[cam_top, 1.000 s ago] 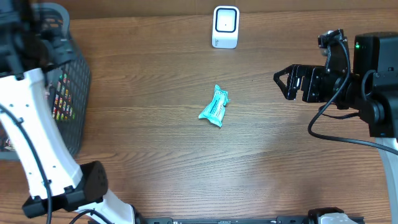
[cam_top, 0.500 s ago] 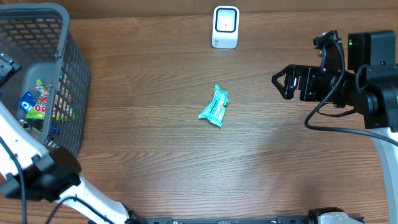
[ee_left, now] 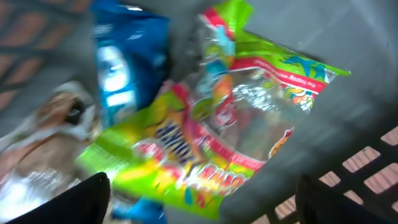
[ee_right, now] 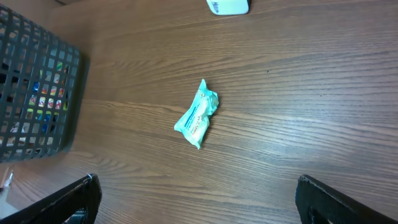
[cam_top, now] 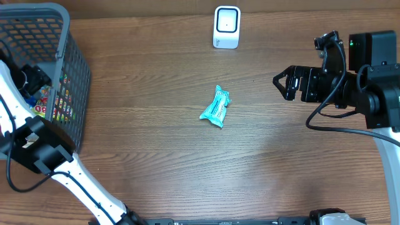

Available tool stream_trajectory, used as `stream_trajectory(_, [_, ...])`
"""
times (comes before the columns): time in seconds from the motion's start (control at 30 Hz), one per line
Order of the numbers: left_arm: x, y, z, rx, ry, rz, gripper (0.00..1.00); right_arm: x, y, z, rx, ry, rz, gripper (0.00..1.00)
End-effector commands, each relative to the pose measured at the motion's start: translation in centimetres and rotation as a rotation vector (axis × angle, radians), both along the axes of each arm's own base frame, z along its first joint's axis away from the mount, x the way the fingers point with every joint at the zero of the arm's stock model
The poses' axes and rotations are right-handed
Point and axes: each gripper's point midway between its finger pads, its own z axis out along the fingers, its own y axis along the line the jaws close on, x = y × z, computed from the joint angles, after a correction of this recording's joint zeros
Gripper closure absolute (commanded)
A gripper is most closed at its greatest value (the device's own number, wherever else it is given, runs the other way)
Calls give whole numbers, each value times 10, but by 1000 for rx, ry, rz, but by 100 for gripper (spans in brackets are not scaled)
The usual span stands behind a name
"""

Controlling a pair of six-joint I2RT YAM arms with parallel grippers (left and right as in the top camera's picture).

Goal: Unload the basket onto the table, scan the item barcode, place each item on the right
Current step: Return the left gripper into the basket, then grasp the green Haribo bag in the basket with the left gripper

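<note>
Labels: the teal packet [cam_top: 215,107] carries white print too small for me to read. The white scanner [cam_top: 226,27] shows no legible marking. In the left wrist view, a green snack bag [ee_left: 224,124] has red and yellow lettering, blurred beyond reading, and a blue packet [ee_left: 124,62] lies beside it.

Item position: the teal packet lies flat mid-table, well apart from the scanner and the basket [cam_top: 76,75]. Its long axis runs near-to-far, with the far end leaning slightly towards the right arm's side.

Left gripper [ee_left: 202,186]: inside the basket, fingers spread wide above the snack bag, holding nothing. Right gripper [cam_top: 284,83]: fingers wide apart, empty, above bare table off to the packet's right.
</note>
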Motion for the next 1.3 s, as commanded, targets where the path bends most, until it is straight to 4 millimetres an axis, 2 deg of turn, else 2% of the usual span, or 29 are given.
stream_trajectory(0.0, [12, -13, -23, -76, -12, -99, 13, 1, 1, 9, -4, -35, 5, 0])
stream_trajectory(0.27, [16, -24, -64, -123, 60, -119, 13, 1, 1, 9, -4, -33, 5, 0])
stream_trajectory(0.53, [13, -32, -73, -104, 125, -143, 33, -2, 1, 7, -5, -18, 6, 0])
stream_trajectory(0.57, [12, -33, -73, -104, 132, -144, 37, -2, 1, 7, -5, -18, 6, 0])
stream_trajectory(0.6, [12, -34, -73, -105, 134, -146, 46, -2, 1, 7, -5, -19, 6, 0])
stream_trajectory(0.63, [13, -36, -73, -110, 131, -148, 66, -1, 1, 7, -5, -19, 6, 0])
stream_trajectory(0.67, [14, -39, -73, -125, 121, -144, 94, -1, 1, 7, -5, -20, 6, 0])
stream_trajectory(0.7, [16, -41, -73, -138, 111, -143, 96, -1, 1, 7, -5, -21, 6, 0])
stream_trajectory(0.83, [20, -47, -65, -161, 89, -134, 96, -1, 1, 7, -5, -21, 6, 0])
stream_trajectory(0.93, [21, -47, -51, -147, 71, -120, 96, -1, 1, 7, -5, -20, 6, 0])
stream_trajectory(1.17, [35, -37, 14, -44, -64, -117, 96, -1, 1, 7, -5, -20, 6, 0])
stream_trajectory(1.2, [37, -35, 21, -23, -83, -118, 81, -1, 1, 7, -5, -20, 6, 0])
stream_trajectory(1.23, [40, -31, 26, -2, -101, -122, 53, -1, 1, 7, -5, -20, 6, 0])
stream_trajectory(1.27, [45, -28, 29, 16, -121, -130, 30, -1, 1, 7, -5, -20, 6, 0])
